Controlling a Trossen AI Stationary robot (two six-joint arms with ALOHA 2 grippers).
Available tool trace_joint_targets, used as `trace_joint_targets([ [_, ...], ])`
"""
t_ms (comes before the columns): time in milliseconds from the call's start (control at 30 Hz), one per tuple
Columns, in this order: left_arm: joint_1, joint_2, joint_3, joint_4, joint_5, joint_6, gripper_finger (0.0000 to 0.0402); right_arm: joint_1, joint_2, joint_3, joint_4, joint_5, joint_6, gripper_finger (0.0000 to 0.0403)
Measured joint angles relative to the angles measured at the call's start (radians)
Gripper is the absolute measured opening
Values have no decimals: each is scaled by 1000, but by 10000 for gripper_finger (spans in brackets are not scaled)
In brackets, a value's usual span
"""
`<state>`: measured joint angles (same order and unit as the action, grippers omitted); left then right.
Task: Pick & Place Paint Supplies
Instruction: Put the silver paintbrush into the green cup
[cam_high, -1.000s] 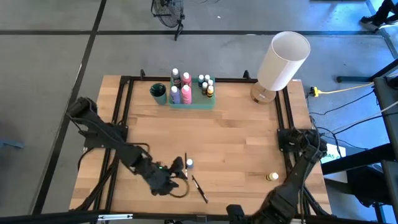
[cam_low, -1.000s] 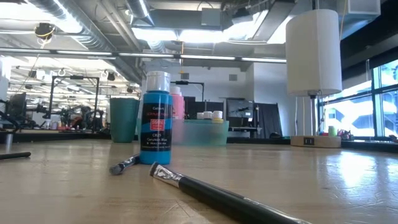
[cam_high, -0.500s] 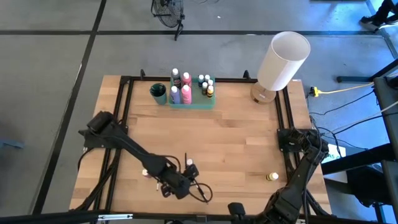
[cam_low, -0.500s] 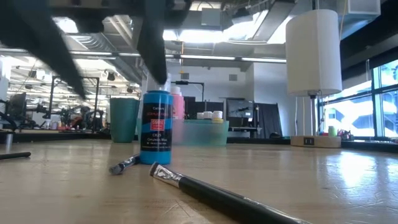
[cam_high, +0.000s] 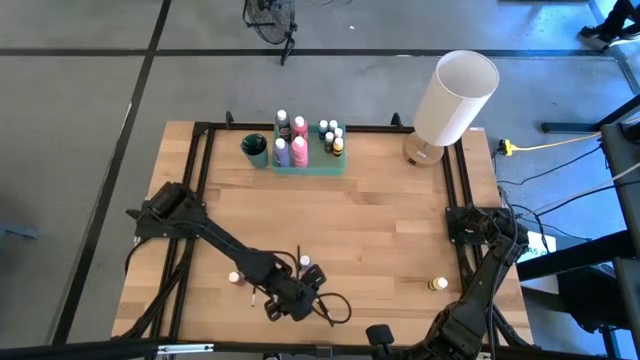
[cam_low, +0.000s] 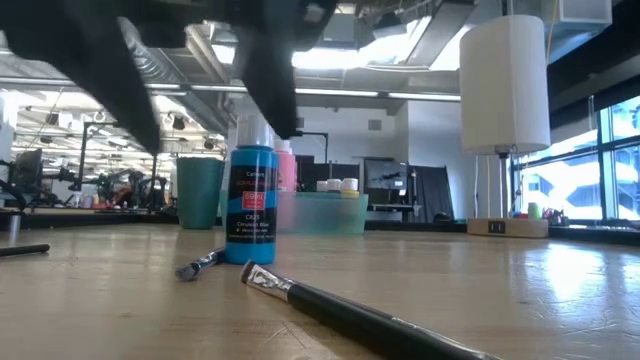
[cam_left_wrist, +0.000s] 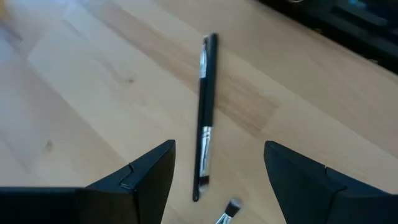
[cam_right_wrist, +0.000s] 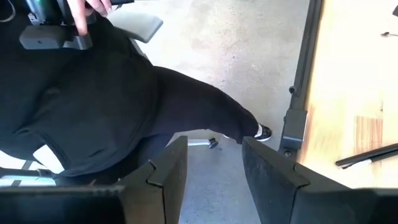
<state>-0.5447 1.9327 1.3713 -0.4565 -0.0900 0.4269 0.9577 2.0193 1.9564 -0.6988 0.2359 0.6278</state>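
Pale butcher-block table (cam_high: 370, 220) in a black frame, on grey concrete floor; beyond it in the low view, an open workshop with ceiling ducts and windows. White lamp (cam_high: 452, 98) at two o'clock; translucent green tray (cam_high: 310, 163) at twelve, holding pink, purple and dark bottles (cam_high: 298, 148), a teal cup (cam_high: 255, 150) just beside.

At six o'clock: left gripper (cam_high: 302, 290), fingers (cam_left_wrist: 143, 177) spread wide over a paintbrush (cam_left_wrist: 205, 118), gripping nothing. From the wrist: thin black handle, silver ferrule, a second brush tip (cam_left_wrist: 229, 208) near. From table height: blue bottle (cam_low: 250, 200), white-capped, upright, brushes lying before it. From above, a small bottle (cam_high: 234, 277) at seven, a yellow one (cam_high: 438, 284) at four.

Right gripper (cam_right_wrist: 212, 165) off the table's edge, fingers parted, empty; a person in black beneath.
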Motion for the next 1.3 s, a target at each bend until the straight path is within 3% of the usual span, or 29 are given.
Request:
trace_joint_targets([
  [333,-16,-4,-7,31,-3,-226,242,12,0,0,5,27,18,157],
  [567,-57,-2,-7,55,-159,-55,242,14,2,0,9,60,19,157],
  [733,-23,4,-7,43,-61,-73,242,14,2,0,8,78,17,157],
  [1033,10,90,13,21,-31,-20,242,9,3,0,7,89,11,157],
  [1300,29,95,21,-9,-23,-74,242,11,4,0,7,89,11,157],
])
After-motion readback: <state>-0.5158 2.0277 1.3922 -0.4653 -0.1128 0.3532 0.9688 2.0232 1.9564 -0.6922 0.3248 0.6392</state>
